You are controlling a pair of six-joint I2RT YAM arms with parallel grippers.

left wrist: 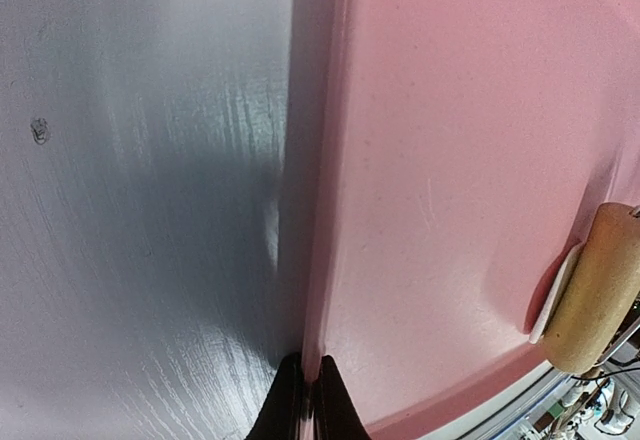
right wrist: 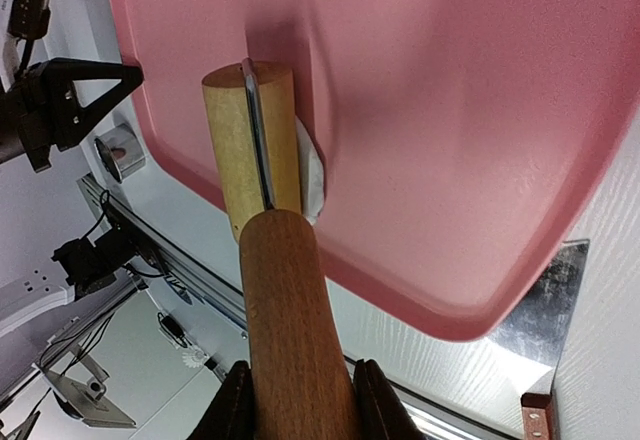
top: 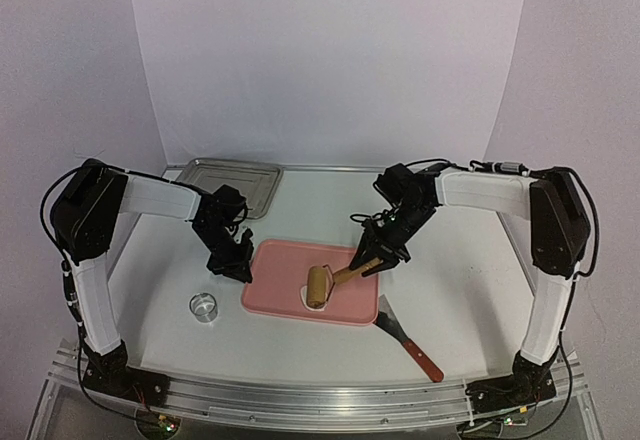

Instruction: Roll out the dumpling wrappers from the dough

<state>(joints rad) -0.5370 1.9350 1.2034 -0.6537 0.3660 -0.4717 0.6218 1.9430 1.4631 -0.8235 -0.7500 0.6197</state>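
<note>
Pink plastic is filling the middle of the table [top: 470, 290]: a shallow board [top: 285, 272] is lying flat between the two arms. A wooden roller [top: 320, 284] is sitting on the board's near half, with its drum lying across the board and its handle slanting up and to the right. The right gripper [top: 372, 260] is holding that handle, and in the right wrist view its fingers [right wrist: 372, 400] are pressing on either side of the wood. The dough [right wrist: 312, 175], a thin flat white piece, is lying on the board under the drum, with only a sliver showing at the drum's edge toward the near rim. The left gripper [top: 237, 263] is reaching down at the board's left rim. In the left wrist view its fingers [left wrist: 285, 405] are standing together, tips meeting right on the line where the rim joins the table. I cannot tell whether the rim is pinched between them. A small metal ring [top: 204, 307] is standing on the table just left of the board's near left corner, apart from it. A scraper [top: 405, 332] with a metal blade and a red handle is lying by the board's near right corner, its blade almost touching the rim. A steel tray [top: 240, 178] is resting at the far left, well behind the board.
</note>
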